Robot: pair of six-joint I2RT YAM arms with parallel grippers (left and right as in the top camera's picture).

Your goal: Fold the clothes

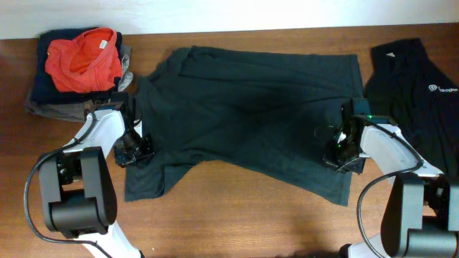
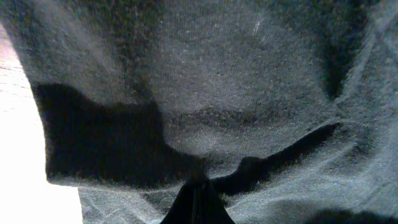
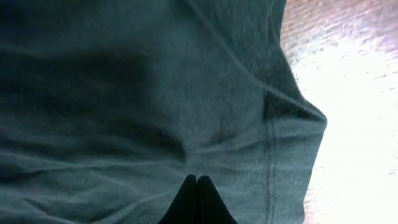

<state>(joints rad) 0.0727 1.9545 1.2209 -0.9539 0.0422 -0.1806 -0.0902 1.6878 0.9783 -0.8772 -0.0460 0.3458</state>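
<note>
Fingertips (image 2: 190,208) of the left gripper (image 2: 198,199) were pressed together with no gap visible between them, clenched on a pinch of dark fabric. A shadowed fold ran from each side into the tips, and the cloth above them bulged outward. In the overhead view the left gripper (image 1: 132,152) sat on the left edge of the spread shirt (image 1: 251,107), just above a flap of fabric (image 1: 147,183) that extended toward the near table edge.

Fingertips (image 3: 189,202) of the right gripper (image 3: 197,198) were likewise closed tight against each other. Creases in the cloth converged on the tips, indicating a grasp on the same garment. A stitched hem (image 3: 270,143) ran just to the right of the tips, with bare wooden table (image 3: 354,81) beyond it. From above, the right gripper (image 1: 337,159) sat on the right edge of the spread shirt, near its lower right corner.

The spread shirt lay open and mostly flat across the centre of the table (image 1: 237,215), between the two arms, with mild wrinkles and a folded-over strip along its far edge. A second shirt (image 1: 409,107), black with a small white logo (image 1: 432,88), lay at the right end of the table, right beside the right gripper. A pile of clothes (image 1: 43,89) occupied the far left corner, topped by a red garment (image 1: 82,57). The pile lay near the left arm but did not touch the spread shirt.
</note>
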